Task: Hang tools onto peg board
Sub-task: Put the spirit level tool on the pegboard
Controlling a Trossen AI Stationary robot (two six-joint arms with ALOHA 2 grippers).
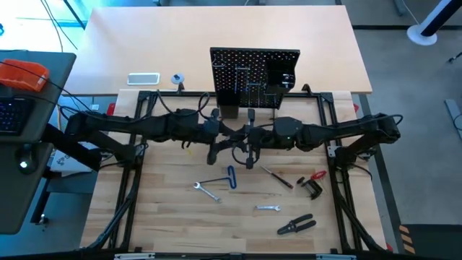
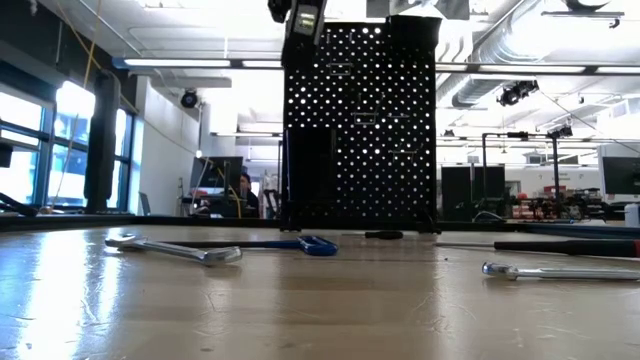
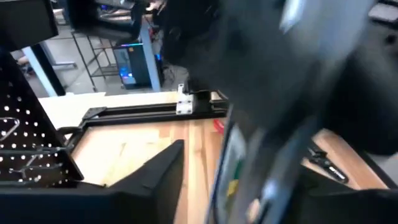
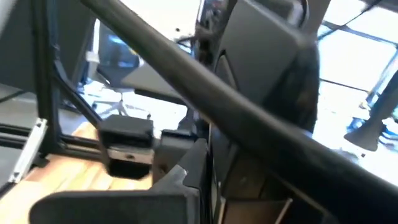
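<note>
The black peg board (image 1: 254,76) stands upright at the table's far middle, and it also shows in the low view (image 2: 360,120). Both arms meet just in front of it. My left gripper (image 1: 214,150) is closing on the black level (image 3: 239,155), raised above the table. My right gripper (image 1: 250,152) is shut on the level. On the table lie a blue-handled bent key (image 1: 231,177), two silver wrenches (image 1: 208,191) (image 1: 267,208), screwdrivers (image 1: 276,177), black-handled pliers (image 1: 296,225) and a red-and-black clamp (image 1: 312,184). My left gripper is closing its two fingers on the level, at a part near the green-yellow vial (image 3: 231,167). The view is blurred, so the exact place they will grip cannot be told. The level is lifted clear of the table, slanting away from the fingers.
A black box bin (image 1: 283,72) and metal hooks (image 1: 242,71) sit on the peg board. A white tray (image 1: 143,78) and a small tape roll (image 1: 177,78) lie at the far left. A black frame (image 1: 137,144) rims the wooden work area.
</note>
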